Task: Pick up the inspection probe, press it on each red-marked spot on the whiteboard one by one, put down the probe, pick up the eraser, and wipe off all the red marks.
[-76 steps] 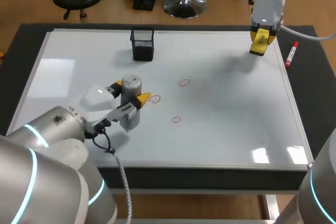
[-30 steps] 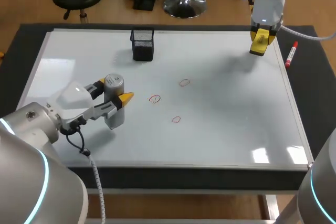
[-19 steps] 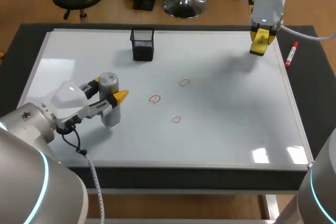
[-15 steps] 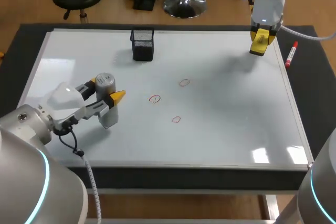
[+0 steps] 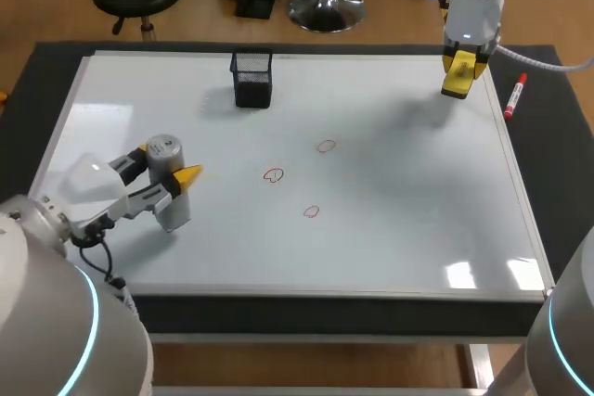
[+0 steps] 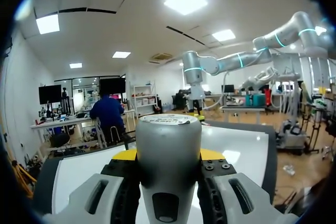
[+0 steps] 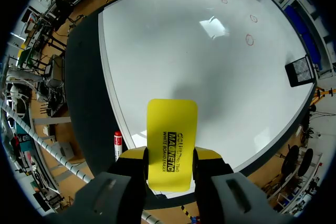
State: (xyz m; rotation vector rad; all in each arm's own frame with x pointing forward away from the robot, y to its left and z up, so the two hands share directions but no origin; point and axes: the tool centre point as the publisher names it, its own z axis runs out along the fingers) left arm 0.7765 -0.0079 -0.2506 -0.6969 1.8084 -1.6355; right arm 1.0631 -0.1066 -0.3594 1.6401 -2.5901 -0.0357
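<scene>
left gripper clamped on upright probe, whiteboard left side, well apart from red marks | right gripper gripped eraser over far-right corner | risk: probe could have tipped if released tilted

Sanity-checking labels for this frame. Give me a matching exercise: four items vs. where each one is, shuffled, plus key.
Items:
1. inspection probe
2. eraser
3. red marker
4. black mesh cup

Places:
A. on the dark mat, right of the whiteboard
B. clamped in the left tool
C. standing on the whiteboard, far side
D. clamped in the right tool

Pairs: 1-B, 2-D, 3-A, 4-C
</scene>
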